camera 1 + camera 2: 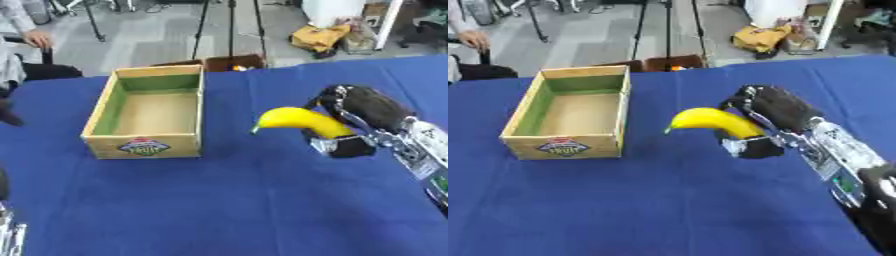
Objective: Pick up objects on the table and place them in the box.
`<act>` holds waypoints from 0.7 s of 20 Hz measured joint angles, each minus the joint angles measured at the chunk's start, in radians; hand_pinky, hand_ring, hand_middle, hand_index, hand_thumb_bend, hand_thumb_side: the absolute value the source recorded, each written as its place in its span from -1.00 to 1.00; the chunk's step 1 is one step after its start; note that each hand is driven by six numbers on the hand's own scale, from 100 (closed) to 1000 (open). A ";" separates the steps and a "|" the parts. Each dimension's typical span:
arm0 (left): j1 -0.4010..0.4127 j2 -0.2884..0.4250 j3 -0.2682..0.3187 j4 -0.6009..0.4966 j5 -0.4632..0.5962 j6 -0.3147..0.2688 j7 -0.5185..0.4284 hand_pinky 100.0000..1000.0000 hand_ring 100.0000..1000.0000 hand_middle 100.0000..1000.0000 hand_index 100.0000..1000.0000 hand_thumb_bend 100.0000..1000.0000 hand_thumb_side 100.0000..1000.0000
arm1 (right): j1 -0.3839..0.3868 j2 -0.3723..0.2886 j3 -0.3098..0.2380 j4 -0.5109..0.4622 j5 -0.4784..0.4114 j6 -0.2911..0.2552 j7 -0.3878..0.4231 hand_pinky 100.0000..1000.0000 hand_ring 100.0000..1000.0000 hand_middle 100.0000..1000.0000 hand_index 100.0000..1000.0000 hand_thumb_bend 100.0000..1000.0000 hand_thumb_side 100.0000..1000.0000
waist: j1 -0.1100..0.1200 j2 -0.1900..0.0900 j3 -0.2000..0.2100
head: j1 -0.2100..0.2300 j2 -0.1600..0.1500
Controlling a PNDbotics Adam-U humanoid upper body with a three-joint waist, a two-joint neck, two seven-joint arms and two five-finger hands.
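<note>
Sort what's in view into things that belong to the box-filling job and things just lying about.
Job:
- banana, held in the right hand
- wooden box, nothing visible inside
- blue tablecloth the box rests on

Lying about:
- yellow bag on the floor beyond the table
- brown carton behind the table's far edge
- tripod legs

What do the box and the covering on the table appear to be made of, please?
The box looks like thin wood or stiff board: flat tan panels, matt, with green-painted inner walls and a printed label on the front; the look leaves open which. The table covering appears to be blue cloth, matt, with soft creases and no shine.
</note>
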 measured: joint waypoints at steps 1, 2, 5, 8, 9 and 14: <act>0.000 0.000 0.000 0.000 0.000 0.000 0.000 -0.42 -0.11 0.04 0.50 -1.00 0.63 | -0.017 0.008 0.003 0.009 -0.006 0.002 0.010 -0.25 0.35 -0.78 0.31 -1.00 0.17 | 0.000 0.000 0.003 | -0.001 -0.004; 0.000 0.000 0.000 0.000 0.000 0.000 -0.001 -0.42 -0.11 0.04 0.50 -1.00 0.63 | -0.034 0.016 0.006 0.018 -0.012 0.005 0.019 -0.25 0.35 -0.78 0.31 -1.00 0.17 | -0.001 0.001 0.006 | -0.002 -0.005; 0.000 -0.001 -0.003 0.000 0.000 0.002 -0.002 -0.42 -0.11 0.04 0.50 -1.00 0.64 | -0.078 0.041 0.012 0.045 -0.023 0.014 0.043 -0.26 0.35 -0.79 0.31 -1.00 0.15 | -0.006 0.004 0.016 | -0.008 -0.010; 0.000 -0.001 -0.006 0.000 0.000 0.004 -0.004 -0.42 -0.11 0.04 0.50 -1.00 0.63 | -0.114 0.067 0.015 0.072 -0.031 0.022 0.056 -0.26 0.34 -0.79 0.31 -1.00 0.15 | -0.008 0.008 0.025 | -0.010 -0.017; 0.000 -0.001 -0.006 0.000 0.000 0.004 -0.004 -0.42 -0.11 0.04 0.50 -1.00 0.63 | -0.124 0.076 0.016 0.080 -0.032 0.025 0.059 -0.26 0.34 -0.78 0.31 -1.00 0.16 | -0.008 0.009 0.029 | -0.013 -0.021; -0.001 -0.008 -0.006 0.000 0.002 0.004 -0.006 -0.42 -0.11 0.04 0.50 -1.00 0.63 | -0.179 0.123 0.013 0.123 -0.032 0.043 0.065 -0.26 0.35 -0.78 0.31 -1.00 0.15 | -0.009 0.014 0.046 | -0.023 -0.031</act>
